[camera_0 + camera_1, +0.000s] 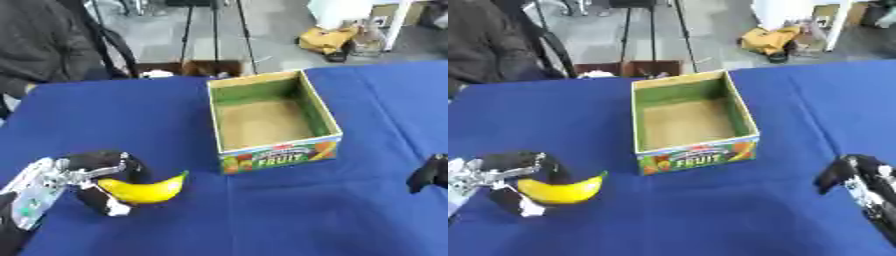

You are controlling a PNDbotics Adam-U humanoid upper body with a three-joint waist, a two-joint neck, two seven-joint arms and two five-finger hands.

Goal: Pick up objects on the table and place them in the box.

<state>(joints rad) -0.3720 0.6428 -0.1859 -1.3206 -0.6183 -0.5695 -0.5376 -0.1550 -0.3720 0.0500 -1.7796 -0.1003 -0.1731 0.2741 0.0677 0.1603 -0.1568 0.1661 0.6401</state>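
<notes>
a cardboard box (274,121) is seen standing open on the tabletop (289,215), which is covered in a smooth, deep blue cloth. the box is rectangular, with green inner walls, a plain brown floor and a glossy printed front panel marked "fruit" among coloured fruit pictures. nothing is seen inside it.

to the lower left of the box, well apart from its front corner, a banana (144,190) is held. it is smooth, bright yellow and curved, with its tapered tip turned up toward the box. the left hand (101,172) is curled round the banana's blunt end, dark fingers being wrapped over the top and a lighter-tipped thumb set beneath. silver, ribbed metal parts of the wrist are seen behind the black hand, further from the box. whether the banana touches the cloth cannot be told.

the right hand (852,175) is found to the lower right of the box, clear of it. in the left eye view only a dark lump is caught at the edge; in the right eye view more of it is shown, black with pale metal along the wrist, fingers bent downward with nothing held in them.
</notes>
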